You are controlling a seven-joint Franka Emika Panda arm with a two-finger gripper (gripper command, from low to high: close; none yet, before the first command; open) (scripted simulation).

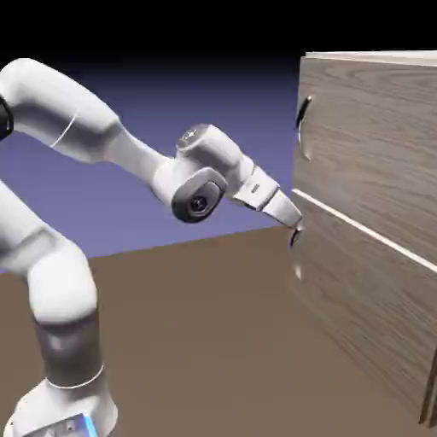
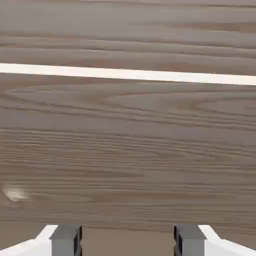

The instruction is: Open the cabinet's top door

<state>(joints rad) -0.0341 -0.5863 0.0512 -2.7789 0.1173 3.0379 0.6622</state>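
Gripper (image 1: pixel 294 224) sat right at the cabinet (image 1: pixel 375 222) front, tips at about the level of the pale line (image 1: pixel 358 229) that split the two panels, maybe a touch below it. Jaws were apart with nothing between them: in the hand view both grey fingertips (image 2: pixel 66 239) showed at the bottom edge, wide gap, only wood grain behind.

The top door (image 1: pixel 375 128) was the upper panel, above the gripper, and looked flush with the cabinet, no gap visible. Its handle (image 1: pixel 302 119), a short dark curved bar, sat near the panel's left edge in the exterior view, clearly above the fingers and not touched by them.

The lower panel (image 1: pixel 367 316) filled most of the hand view, with the pale line (image 2: pixel 128 74) running across the upper part of that frame. A small dark bit showed right beside the fingertips in the exterior view, possibly the lower panel's handle (image 1: pixel 294 239); too small to say whether the fingers were touching it.

Arm (image 1: pixel 111 145) came up from lower left, elbow high, forearm sloping down-right toward the cabinet. Brown table (image 1: pixel 213 341) below. Hand view showed no clear handle, just grain and a bright glint at lower left.
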